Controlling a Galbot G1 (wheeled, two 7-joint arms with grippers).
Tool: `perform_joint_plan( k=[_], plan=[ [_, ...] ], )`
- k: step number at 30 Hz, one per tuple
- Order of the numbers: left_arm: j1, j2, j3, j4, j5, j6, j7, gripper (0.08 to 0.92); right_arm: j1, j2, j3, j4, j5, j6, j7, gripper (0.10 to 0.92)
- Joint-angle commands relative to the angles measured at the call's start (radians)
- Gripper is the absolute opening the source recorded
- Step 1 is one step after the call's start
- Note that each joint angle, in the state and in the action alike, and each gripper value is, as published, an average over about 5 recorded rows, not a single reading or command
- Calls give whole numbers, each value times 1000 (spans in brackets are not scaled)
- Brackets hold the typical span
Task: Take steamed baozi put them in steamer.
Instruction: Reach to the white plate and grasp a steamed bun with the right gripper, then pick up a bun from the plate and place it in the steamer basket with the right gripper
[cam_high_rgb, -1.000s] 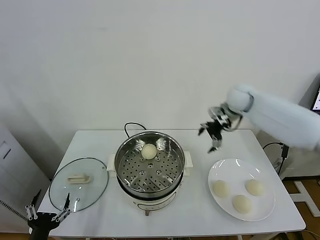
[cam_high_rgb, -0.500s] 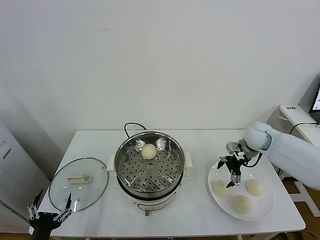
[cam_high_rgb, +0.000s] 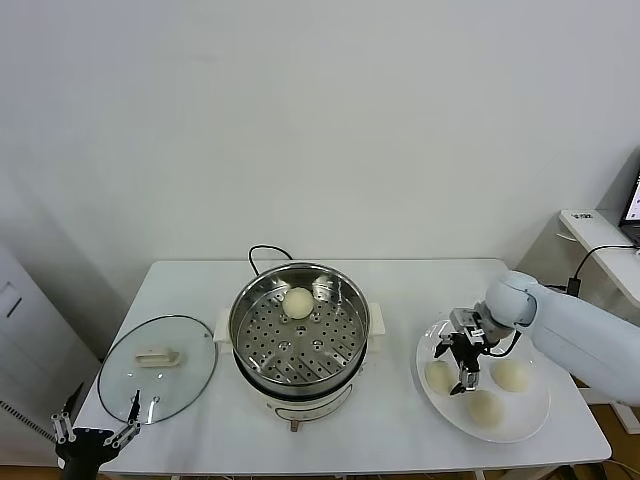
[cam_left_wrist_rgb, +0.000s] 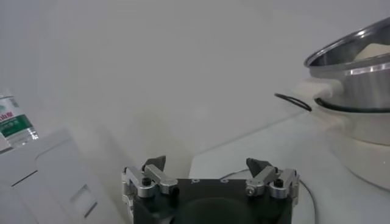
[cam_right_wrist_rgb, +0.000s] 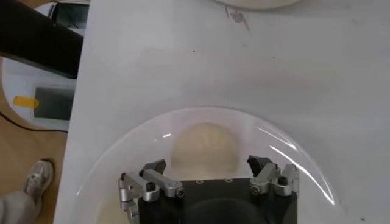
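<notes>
Head view: four steamed baozi total, one in the steamer near its back rim, three on the plate by the counter's right edge. Right gripper hangs over the leftmost bun, fingers apart. Left gripper is parked off the front-left corner, beside one glass lid.

Left wrist: fingers spread wide, steamer rim further off.

Right wrist: one bun between open fingers, plate edge all round it.
</notes>
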Motion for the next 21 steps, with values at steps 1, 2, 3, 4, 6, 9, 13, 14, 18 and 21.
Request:
perform_joint_plan(
  k=[1, 2, 3, 4, 6, 9, 13, 14, 18, 21],
  plan=[
    [1, -5, 1, 1, 0, -1, 0, 823, -19, 0, 16, 1, -9, 0, 10, 628],
    [1, -5, 1, 0, 1, -1, 0, 823, -4, -5, 7, 6, -2, -1, 9, 602],
    [2, -5, 1, 0, 1, -1, 0, 823, 18, -12, -6, 12, 7, -1, 7, 576],
    [2, -5, 1, 0, 1, -2, 0, 823, 42, -18, -21, 16, 17, -1, 5, 542],
    [2, -5, 0, 0, 1, -2, 0, 823, 105, -30, -58, 21, 49, -2, -1, 490],
    [0, -5, 1, 0, 1, -1, 0, 823, 254, -42, -149, 24, 138, -4, -14, 421],
    [-1, -4, 2, -3, 2, 0, 0, 823, 539, -31, -345, 26, 329, -9, -39, 386],
    [-1, -4, 2, -4, 2, 0, 0, 823, 603, -22, -394, 26, 375, -11, -44, 384],
    [-3, -3, 2, -6, 1, 1, 0, 823, 797, 49, -514, 30, 538, -39, -54, 381],
    [-6, -5, 2, -7, 1, 1, 0, 823, 868, 125, -526, 43, 645, -90, -55, 372]
  ],
)
